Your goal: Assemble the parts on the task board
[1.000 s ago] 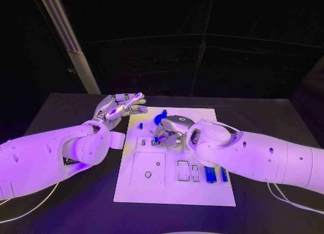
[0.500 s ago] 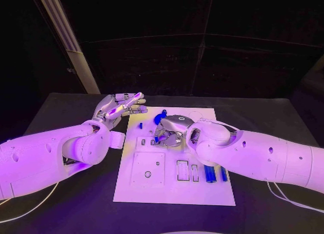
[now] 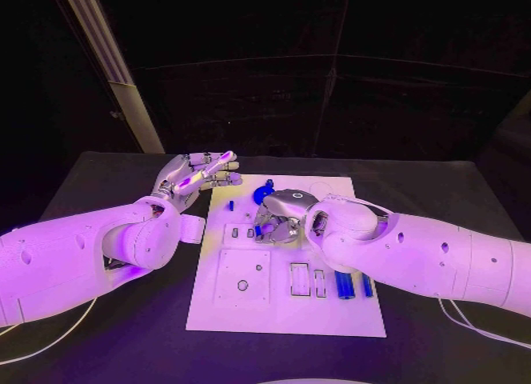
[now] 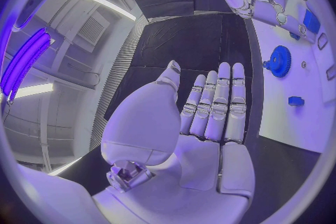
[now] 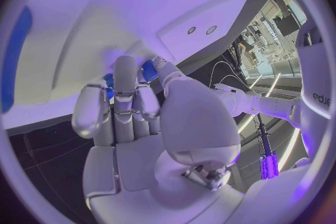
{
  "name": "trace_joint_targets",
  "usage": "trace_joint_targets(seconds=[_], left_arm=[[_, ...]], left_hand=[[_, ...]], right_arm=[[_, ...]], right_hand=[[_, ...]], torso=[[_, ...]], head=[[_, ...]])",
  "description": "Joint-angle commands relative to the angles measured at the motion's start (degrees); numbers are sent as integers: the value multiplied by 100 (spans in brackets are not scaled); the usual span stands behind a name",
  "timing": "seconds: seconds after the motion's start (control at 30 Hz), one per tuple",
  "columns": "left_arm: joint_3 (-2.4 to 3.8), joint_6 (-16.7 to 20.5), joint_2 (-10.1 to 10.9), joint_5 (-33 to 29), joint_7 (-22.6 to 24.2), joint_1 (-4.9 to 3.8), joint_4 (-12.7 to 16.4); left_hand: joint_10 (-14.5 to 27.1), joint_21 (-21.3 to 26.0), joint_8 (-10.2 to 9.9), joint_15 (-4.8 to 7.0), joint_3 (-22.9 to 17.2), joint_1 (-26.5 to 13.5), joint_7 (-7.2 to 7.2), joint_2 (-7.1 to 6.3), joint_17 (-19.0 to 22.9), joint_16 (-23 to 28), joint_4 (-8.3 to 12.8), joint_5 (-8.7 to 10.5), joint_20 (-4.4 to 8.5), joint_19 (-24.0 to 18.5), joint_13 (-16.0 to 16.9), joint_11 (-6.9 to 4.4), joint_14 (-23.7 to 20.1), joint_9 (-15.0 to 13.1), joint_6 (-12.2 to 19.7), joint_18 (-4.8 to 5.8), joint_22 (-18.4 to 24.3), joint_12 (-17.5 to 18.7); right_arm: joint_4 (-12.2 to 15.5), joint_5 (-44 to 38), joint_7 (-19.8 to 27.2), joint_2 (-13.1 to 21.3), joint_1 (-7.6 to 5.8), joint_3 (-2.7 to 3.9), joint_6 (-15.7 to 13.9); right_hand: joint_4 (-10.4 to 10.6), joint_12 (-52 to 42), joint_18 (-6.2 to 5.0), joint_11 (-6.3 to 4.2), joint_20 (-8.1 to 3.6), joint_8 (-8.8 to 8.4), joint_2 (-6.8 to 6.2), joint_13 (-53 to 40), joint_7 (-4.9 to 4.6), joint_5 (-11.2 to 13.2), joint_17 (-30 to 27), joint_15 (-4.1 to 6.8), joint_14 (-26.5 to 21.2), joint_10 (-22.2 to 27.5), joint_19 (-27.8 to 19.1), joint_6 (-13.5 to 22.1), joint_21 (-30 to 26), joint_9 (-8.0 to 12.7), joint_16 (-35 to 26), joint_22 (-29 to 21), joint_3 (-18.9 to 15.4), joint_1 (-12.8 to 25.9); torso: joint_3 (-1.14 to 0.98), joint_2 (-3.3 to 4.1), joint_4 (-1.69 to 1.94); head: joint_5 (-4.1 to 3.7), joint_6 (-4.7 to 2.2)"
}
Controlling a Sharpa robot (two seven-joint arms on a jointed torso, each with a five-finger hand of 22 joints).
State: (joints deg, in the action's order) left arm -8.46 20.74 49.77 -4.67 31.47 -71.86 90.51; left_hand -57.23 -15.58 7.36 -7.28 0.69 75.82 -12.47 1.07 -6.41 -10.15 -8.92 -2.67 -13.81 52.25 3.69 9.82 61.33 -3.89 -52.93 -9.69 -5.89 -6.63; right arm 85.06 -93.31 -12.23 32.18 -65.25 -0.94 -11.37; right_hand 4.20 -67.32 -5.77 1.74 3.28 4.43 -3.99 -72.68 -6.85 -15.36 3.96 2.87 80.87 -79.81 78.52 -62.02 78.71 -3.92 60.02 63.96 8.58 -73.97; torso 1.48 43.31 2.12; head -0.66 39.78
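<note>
You see white flat task board [image 3: 283,308] mid-table, long axis running near to far. Blue toothed gear [image 3: 262,193] lies flat at far end. Two blue bar parts [image 3: 345,286] near right, long axes near-far. Left hand [image 3: 197,174] open-palmed, fingers straight, pressed together, empty, left of board. Right hand [image 3: 280,218] fingertips down on small blue part [image 5: 149,70]; grip unclear.

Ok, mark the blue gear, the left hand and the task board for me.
blue gear [image 4: 279,61], left wrist view, on its toothed face.
left hand [image 3: 197,176], head view, on the palm.
task board [image 3: 283,312], head view, on its bare near end.
</note>
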Motion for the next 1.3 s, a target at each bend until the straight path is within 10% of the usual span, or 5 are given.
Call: trace_joint_targets(seconds=[0.03,0.73,1.07,1.2,1.3], left_arm=[[4,-86,-2,-2,-5,-9,4],[4,-116,-12,28,-93,-9,-30],[5,-357,50,1079,-1344,-44,-114],[5,-703,38,2118,-2752,-159,-127],[5,-1094,-9,2762,-3647,-244,-139]], left_hand=[[-29,12,-35,-23,17,6,-18,44,2,35,5,-4,1,39,-2,13,12,5,-25,-78,5,27],[-43,-19,-60,8,45,9,-2,54,-26,-8,22,-4,27,134,-1,-3,156,6,-37,-90,1,57],[-1306,-1012,93,671,169,-22,336,136,-855,-1290,41,-28,665,1746,198,-488,2375,-63,-629,-92,-436,-398],[-2181,-1738,165,932,160,-105,536,204,-4572,-4993,-25,7,979,2442,546,-826,2695,-104,-847,-91,-836,-945],[-2353,-3409,296,1035,342,-518,650,205,-6741,-6878,-324,-44,1074,2921,983,-873,2753,-167,-896,184,-2759,-1529]], right_arm=[[-2,-98,-119,3,19,-23,162],[307,25,296,226,36,-20,-1435],[868,2110,2189,1161,-286,-6,-1146],[894,3494,2462,1609,-503,56,-1013],[815,4105,2534,1836,-588,128,-1028]], right_hand=[[14,50,76,1,15,-26,-10,19,-1,45,-3,-15,-2,65,-17,64,-33,-3,-31,-12,-38,88],[616,577,59,127,110,-56,-205,526,-130,232,-7,-116,-15,412,-43,728,-106,12,-179,-111,-777,399],[464,696,-37,110,108,-6,41,656,-115,180,-29,-109,-101,518,-294,652,-390,-7,-332,-633,-737,-79],[373,585,-31,102,100,-2,145,585,-113,215,-15,-100,-57,447,-277,637,-395,-6,-346,-615,-664,-248],[369,586,-32,103,99,-4,153,588,-115,212,-14,-100,-52,446,-279,641,-401,-4,-347,-625,-662,-255]], torso=[[3,2,4],[-2,-5,4],[-11,-83,-10],[-22,-164,-17],[-32,-210,-22]], head=[[-3,2],[-29,-30],[-15,-53],[10,-25],[36,-6]])
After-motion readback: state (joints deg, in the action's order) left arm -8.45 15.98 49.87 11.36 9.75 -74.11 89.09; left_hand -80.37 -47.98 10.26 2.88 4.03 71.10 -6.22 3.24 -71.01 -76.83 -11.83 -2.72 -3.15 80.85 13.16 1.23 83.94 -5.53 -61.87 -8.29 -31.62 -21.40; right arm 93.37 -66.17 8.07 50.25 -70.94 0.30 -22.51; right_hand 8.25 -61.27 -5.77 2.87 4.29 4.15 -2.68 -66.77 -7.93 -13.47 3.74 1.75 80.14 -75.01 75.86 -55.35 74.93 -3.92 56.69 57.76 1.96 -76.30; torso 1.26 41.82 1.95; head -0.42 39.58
